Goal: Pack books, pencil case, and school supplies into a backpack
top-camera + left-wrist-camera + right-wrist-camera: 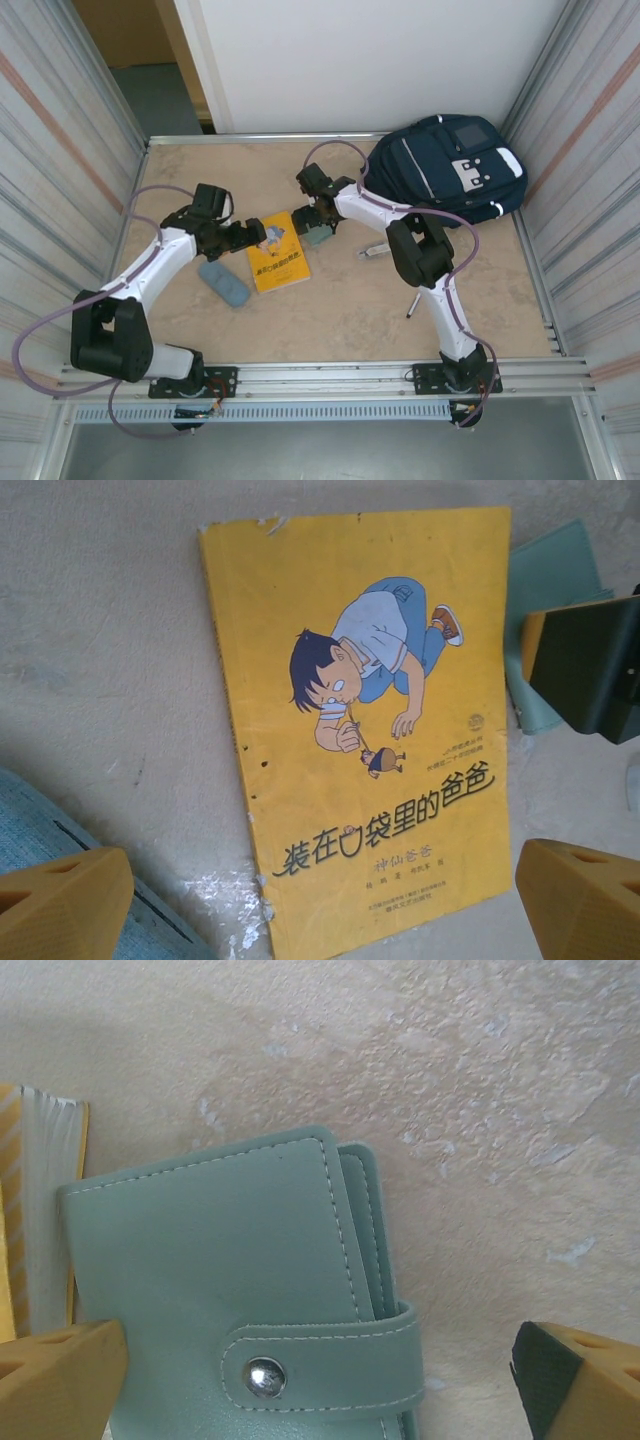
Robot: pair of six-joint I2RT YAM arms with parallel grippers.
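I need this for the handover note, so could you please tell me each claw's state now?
Left claw: open, holding nothing, over the yellow book.
Right claw: open, holding nothing, over the grey-green booklet.

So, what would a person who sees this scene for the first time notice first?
The bright yellow book in the middle of the table, with a cartoon boy on its cover, draws the eye first. Next comes the big navy backpack in the far right corner.
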